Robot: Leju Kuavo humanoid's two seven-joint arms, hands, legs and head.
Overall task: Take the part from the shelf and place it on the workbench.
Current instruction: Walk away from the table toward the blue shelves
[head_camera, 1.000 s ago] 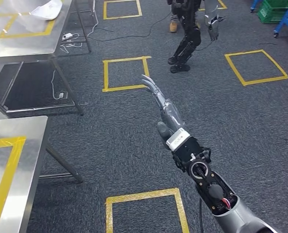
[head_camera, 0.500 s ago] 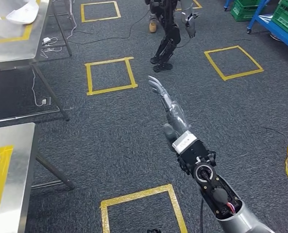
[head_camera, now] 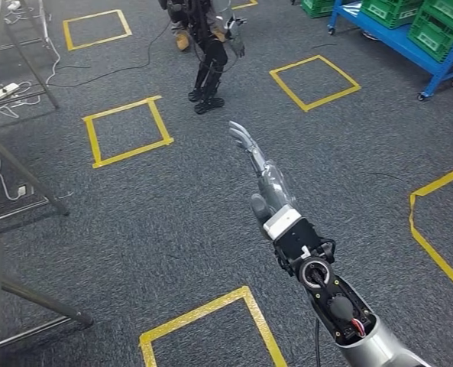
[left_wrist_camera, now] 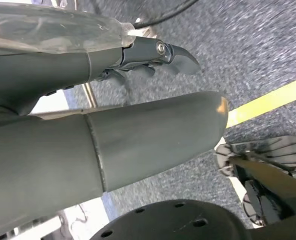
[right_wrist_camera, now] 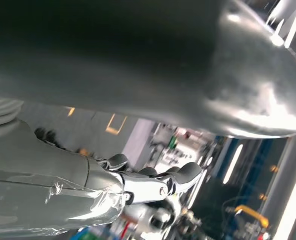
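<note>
Nearest, the right arm reaches out over grey carpet, its right hand (head_camera: 262, 177) empty with fingers (head_camera: 239, 135) extended and close together. Alongside, the left hand (left_wrist_camera: 101, 135) hangs above the floor, its fingers straight and holding nothing. Yellow tape squares (head_camera: 126, 128) mark the carpet beyond. Farther off, another humanoid robot (head_camera: 208, 46) stands, and green crates (head_camera: 437, 23) sit on a blue shelf (head_camera: 406, 47); the part cannot be made out.

Silver right arm (head_camera: 380, 344) with exposed black joint, red wires, white wrist band; grey right hand (head_camera: 265, 183), darker fingers (head_camera: 241, 139)
</note>
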